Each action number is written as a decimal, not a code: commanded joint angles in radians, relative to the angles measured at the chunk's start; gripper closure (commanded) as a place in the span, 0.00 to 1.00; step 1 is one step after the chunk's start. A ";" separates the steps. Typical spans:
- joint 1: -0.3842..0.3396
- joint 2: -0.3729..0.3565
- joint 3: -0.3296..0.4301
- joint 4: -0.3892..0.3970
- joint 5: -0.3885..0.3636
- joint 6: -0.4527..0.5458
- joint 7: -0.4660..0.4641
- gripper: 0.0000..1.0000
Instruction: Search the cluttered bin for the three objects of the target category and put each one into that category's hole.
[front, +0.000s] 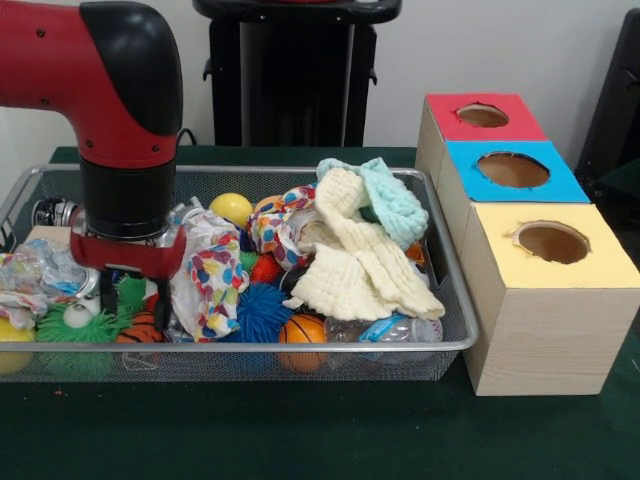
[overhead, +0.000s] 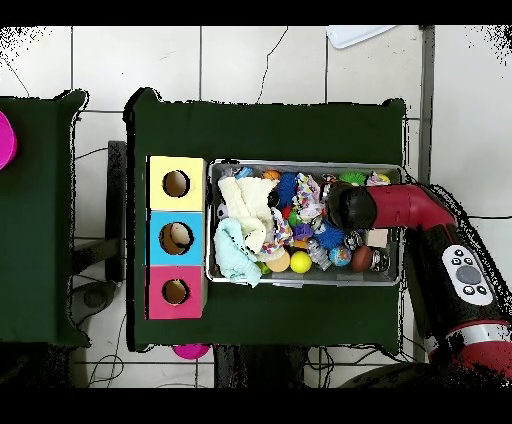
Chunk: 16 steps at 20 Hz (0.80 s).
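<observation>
Down at about 8 o'clock in the wire bin (front: 440, 345), front view, jaws buried in clutter; they are apart. Just below, at 6 o'clock, a small orange thing with black tiger stripes: probably light, smooth, prone to roll, so best pinched across its middle.

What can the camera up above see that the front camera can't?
Only the overhead view shows the tiled floor, the whole arm, and a pale thing down inside the blue box. Only the front view shows the boxes' wooden sides and the gripper among the toys. Both show the wire bin, cream cloth and yellow ball.
</observation>
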 joint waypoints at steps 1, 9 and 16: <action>0.028 0.084 0.006 0.129 -0.012 0.111 -0.226 0.00; 0.011 0.089 0.039 0.174 0.036 0.052 -0.152 0.00; -0.020 0.115 0.071 0.195 0.055 -0.021 -0.121 0.00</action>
